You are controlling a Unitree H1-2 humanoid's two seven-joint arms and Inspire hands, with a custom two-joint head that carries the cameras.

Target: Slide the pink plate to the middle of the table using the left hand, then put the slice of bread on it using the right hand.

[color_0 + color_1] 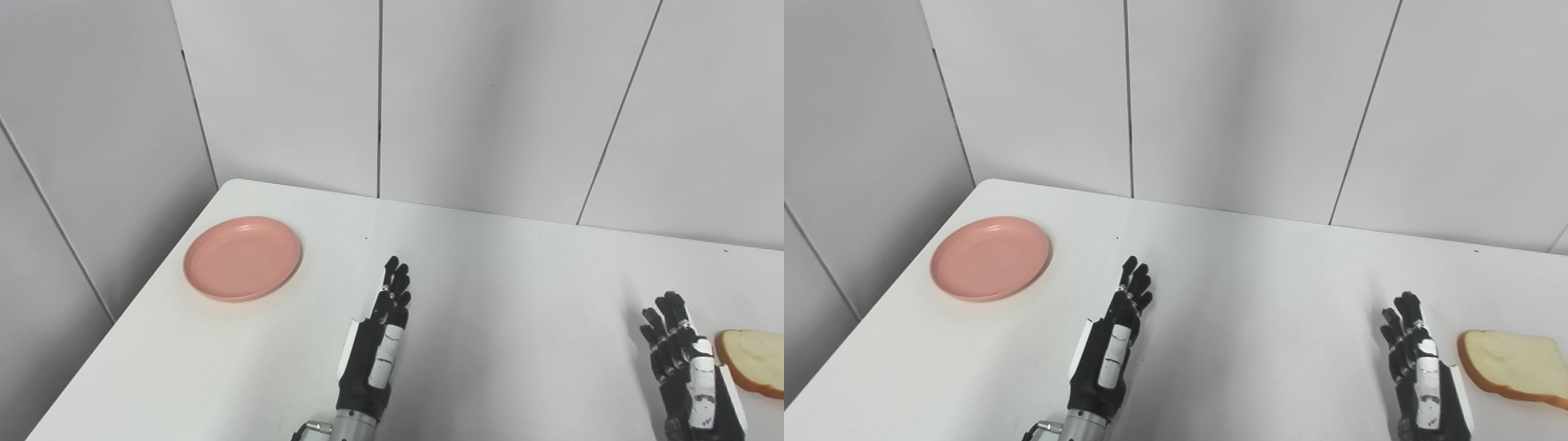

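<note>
Pink plate (242,258): far-left corner of table (490,294), untouched, awaiting the slide. Slice of bread (1513,360): right edge. Left hand (383,334): mid-table, well apart from plate, fingers extended and close together, holding nothing. Right hand (1421,367): just beside bread (contact unclear), fingers straight, empty.

The bread (754,361) is cut by the left eye view's right edge; the right eye view shows it almost whole. The right hand (1421,373) runs off the bottom edge at the wrist. The desk (1262,306) has its near and right edges out of frame.
</note>
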